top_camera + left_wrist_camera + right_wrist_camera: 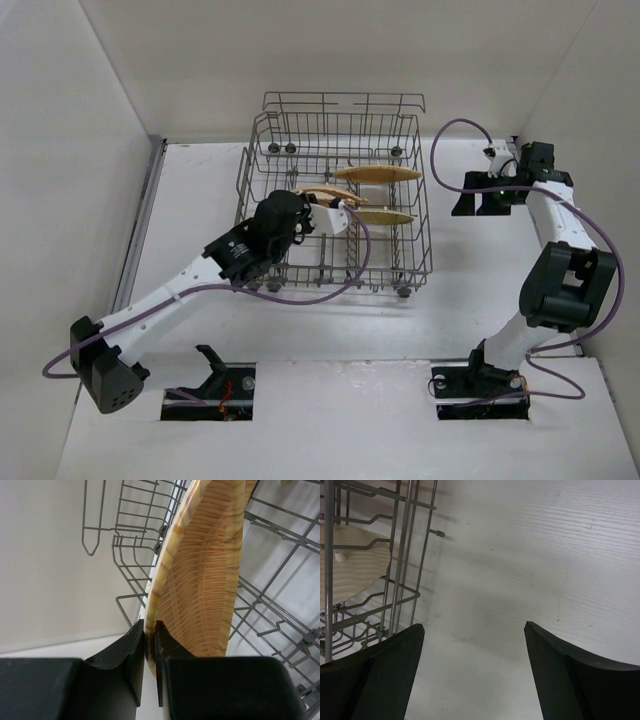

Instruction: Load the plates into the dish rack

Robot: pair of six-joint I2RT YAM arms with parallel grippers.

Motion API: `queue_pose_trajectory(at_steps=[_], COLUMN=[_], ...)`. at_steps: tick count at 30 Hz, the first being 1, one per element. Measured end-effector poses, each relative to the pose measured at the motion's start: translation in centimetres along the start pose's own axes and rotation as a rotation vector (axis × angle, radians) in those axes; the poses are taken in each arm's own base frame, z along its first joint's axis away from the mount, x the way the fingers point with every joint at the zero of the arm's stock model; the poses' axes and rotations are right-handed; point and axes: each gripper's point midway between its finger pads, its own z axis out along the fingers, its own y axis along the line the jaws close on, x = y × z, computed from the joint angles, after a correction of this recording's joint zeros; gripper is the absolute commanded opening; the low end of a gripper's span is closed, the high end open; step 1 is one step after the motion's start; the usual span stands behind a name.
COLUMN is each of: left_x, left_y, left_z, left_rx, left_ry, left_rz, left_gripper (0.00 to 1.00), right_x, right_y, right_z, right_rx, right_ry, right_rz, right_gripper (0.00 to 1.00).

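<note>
The left hand [150, 630] is clamped on the rim of a woven plate [205, 580], holding it on edge inside the dish rack [420, 200], left of centre. A leaf-shaped plate [383, 174] stands on edge further right, with a second leaf plate [385, 216] nearer the front. The right hand [472, 625] hangs wide open over the white surface [545, 555], just beside the rack's right wall.

Plate [205, 580] and dish rack [258, 601] wires block ahead of the left gripper [150, 630]; open tabletop [545, 555] lies ahead of the right gripper [474, 626].
</note>
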Motion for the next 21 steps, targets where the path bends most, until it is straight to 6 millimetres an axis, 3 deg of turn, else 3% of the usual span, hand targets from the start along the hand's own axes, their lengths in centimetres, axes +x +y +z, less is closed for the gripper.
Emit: queue_pose_trajectory(at_steps=[8, 21], left_x=[-1.1, -0.9], left_y=[-2.5, -5.9], left_z=[0.0, 1.5], left_rx=[0.009, 0.046], left_ry=[-0.048, -0.107], left_rz=[0.049, 0.189], left_gripper=[0.0, 0.0], right_x=[0.7, 1.8], right_y=[-0.4, -0.9], right_z=[-0.3, -1.0], right_rx=[0.006, 0.016], right_ry=[0.002, -0.002], right_rz=[0.015, 0.045], right_gripper=[0.87, 0.86])
